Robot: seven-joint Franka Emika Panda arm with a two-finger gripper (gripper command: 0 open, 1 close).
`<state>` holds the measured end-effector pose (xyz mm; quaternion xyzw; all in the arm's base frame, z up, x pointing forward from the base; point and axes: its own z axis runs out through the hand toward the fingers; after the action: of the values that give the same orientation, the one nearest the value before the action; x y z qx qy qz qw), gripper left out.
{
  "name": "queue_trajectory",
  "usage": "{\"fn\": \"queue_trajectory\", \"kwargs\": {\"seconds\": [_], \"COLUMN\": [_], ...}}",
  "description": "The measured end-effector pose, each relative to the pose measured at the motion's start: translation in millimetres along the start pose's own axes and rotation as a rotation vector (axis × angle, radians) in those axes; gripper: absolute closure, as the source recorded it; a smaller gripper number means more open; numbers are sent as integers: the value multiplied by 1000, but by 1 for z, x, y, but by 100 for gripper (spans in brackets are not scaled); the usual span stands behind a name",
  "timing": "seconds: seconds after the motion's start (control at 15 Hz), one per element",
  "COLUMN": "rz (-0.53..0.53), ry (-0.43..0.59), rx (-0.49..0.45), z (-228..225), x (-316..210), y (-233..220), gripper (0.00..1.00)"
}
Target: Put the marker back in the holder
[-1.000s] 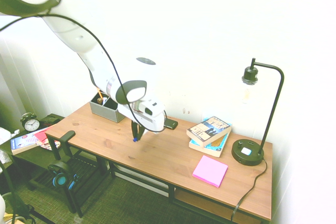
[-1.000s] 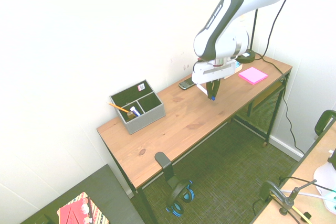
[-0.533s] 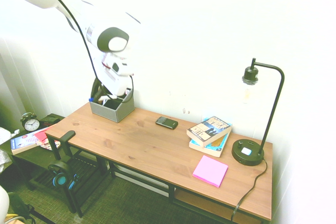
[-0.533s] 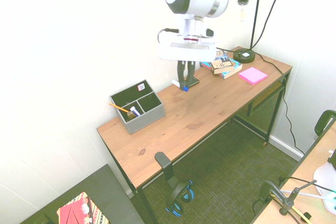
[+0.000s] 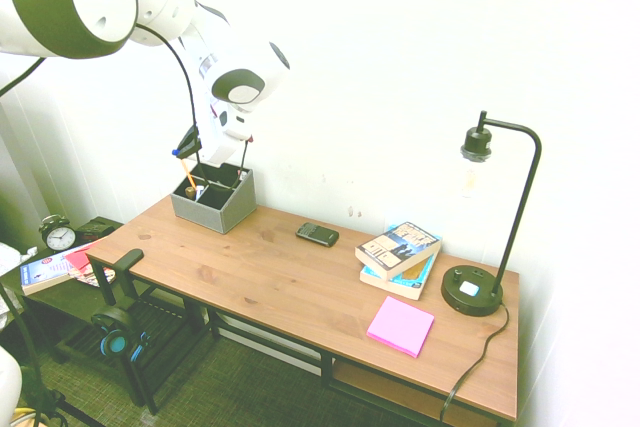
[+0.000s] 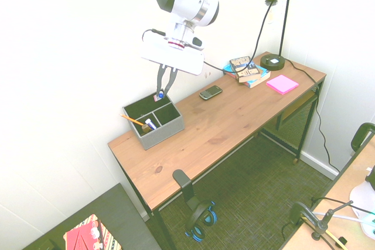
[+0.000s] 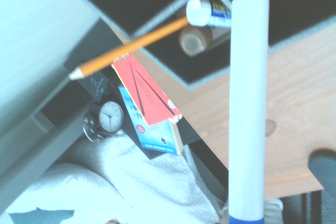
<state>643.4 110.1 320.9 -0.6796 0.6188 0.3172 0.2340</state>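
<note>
Two fingers are closed on the white, blue-capped marker, which seems to be over the back of the grey organiser. Grasping and carrying look done; lowering it inside and releasing remain.

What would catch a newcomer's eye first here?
Likely the end effector, gripping the marker above the grey holder at the desk's one end. Then the bright pink pad toward the other end, near the black lamp.
</note>
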Motion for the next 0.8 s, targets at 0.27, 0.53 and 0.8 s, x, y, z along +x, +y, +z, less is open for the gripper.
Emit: {"fn": "queue_trajectory", "kwargs": {"seconds": [0.27, 0.53, 0.8], "rz": [40, 19, 7], "ry": [-66, -102, -124], "rx": [81, 145, 164], "z": [19, 22, 28], "x": [31, 47, 61], "y": [-12, -18, -25], "gripper": [100, 100, 0]}}
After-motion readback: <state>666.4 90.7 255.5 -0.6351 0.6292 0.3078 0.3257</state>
